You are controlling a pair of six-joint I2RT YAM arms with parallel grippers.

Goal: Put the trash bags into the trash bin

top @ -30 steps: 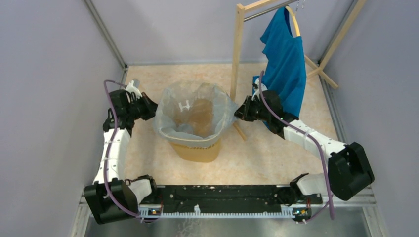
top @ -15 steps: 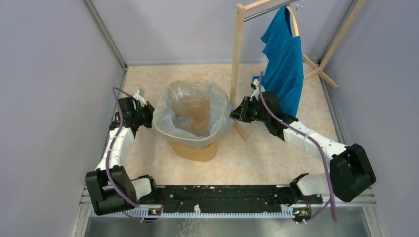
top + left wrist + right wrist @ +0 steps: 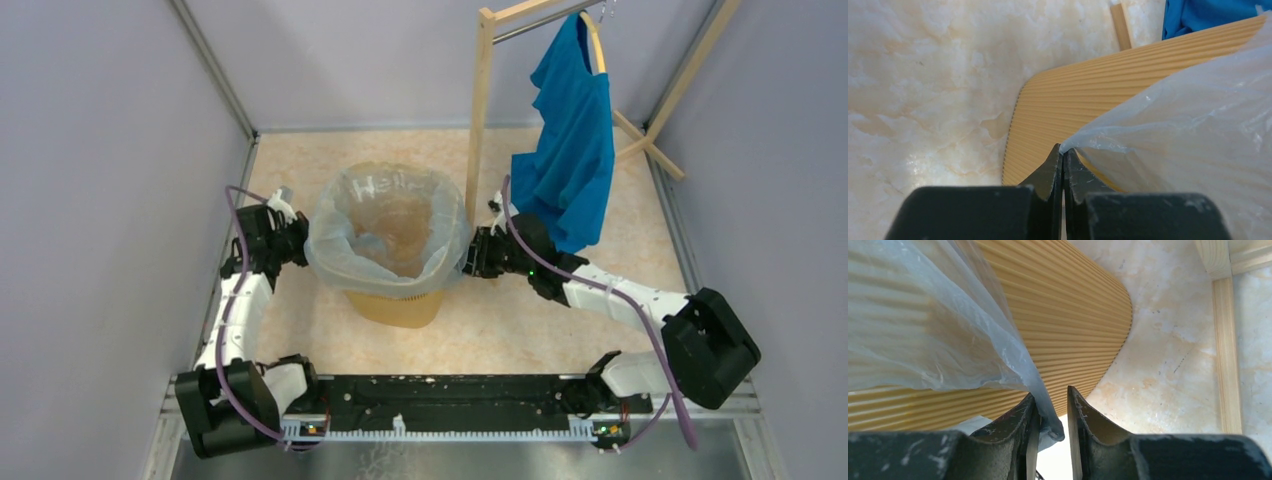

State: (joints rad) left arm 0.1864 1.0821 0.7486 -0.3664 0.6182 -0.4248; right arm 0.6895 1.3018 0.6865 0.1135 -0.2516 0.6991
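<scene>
The yellow-orange trash bin [image 3: 395,305] stands mid-floor. The translucent pale trash bag [image 3: 385,215] lines it, its mouth folded out over the rim. My left gripper [image 3: 300,243] is at the bin's left side, shut on the bag's edge. In the left wrist view the fingertips [image 3: 1063,152] pinch the film [image 3: 1188,115] beside the ribbed bin wall [image 3: 1073,100]. My right gripper [image 3: 470,255] is at the bin's right side. In the right wrist view its jaws [image 3: 1050,400] stand apart. The bag's edge [image 3: 923,325] hangs between them against the left finger, beside the bin [image 3: 1073,325].
A wooden clothes rack post [image 3: 480,120] stands just behind the right gripper, its foot on the floor [image 3: 1225,355]. A blue shirt [image 3: 570,150] hangs from the rack over the right arm. Grey walls close in on both sides and behind.
Both grippers have moved down and nearer along the bin's sides, drawing the bag's rim lower over the bin. The bag's mouth is now spread wider.
</scene>
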